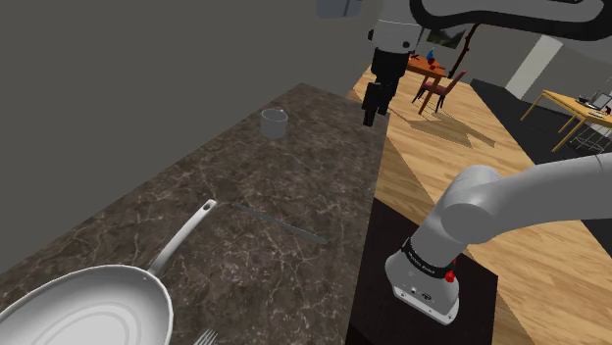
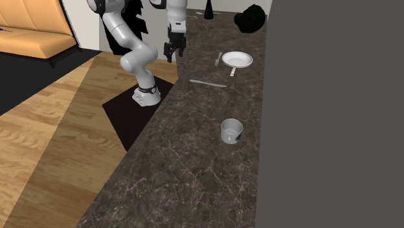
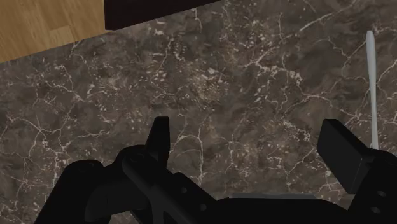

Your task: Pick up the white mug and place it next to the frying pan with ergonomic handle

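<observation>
Spread wide and empty, the pincer (image 1: 372,119) hangs well apart from the pale mug (image 1: 274,122), so a low sideways approach could topple it before the jaws straddle it.

The table (image 1: 294,186) is showing dark brown marble, with thin white veins running all across it. The mug (image 2: 231,131) is appearing pale grey, with a darker grey inside. The frying pan (image 1: 88,306) is gleaming silver-white, its handle in the same tone. The arm (image 1: 490,211) is showing white with dark joints, a small red spot (image 1: 450,276) is sitting at its base, and the jaws are showing all black. The stand (image 1: 387,235) is looking near-black. The floor (image 1: 461,157) is glowing in honey-coloured wood planks. A sofa (image 2: 32,22) is showing orange, and the wall (image 2: 336,129) is looking plain grey.
</observation>
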Controlling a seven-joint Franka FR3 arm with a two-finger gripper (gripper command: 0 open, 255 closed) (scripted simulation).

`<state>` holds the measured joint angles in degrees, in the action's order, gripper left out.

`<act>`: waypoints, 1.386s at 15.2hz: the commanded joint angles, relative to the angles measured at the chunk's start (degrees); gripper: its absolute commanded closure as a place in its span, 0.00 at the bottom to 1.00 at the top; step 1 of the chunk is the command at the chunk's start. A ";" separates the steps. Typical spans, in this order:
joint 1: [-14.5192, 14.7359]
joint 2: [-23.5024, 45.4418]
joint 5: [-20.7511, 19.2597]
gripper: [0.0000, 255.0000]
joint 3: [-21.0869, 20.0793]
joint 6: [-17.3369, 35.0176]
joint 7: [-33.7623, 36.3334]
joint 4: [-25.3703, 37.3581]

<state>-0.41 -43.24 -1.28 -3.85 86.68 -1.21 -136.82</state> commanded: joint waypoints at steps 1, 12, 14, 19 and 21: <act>0.00 0.00 0.00 0.00 0.00 0.00 0.00 0.00; -1.20 21.78 -1.58 0.00 1.25 17.41 -2.05 6.39; -1.37 25.99 -1.79 0.00 1.41 19.81 -2.38 8.57; -1.69 36.61 -2.23 0.00 1.74 24.60 -3.16 15.31; -1.80 40.89 -2.36 0.00 1.84 26.02 -3.48 18.53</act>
<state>-2.15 -4.60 -3.57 -2.06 111.72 -4.54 -119.78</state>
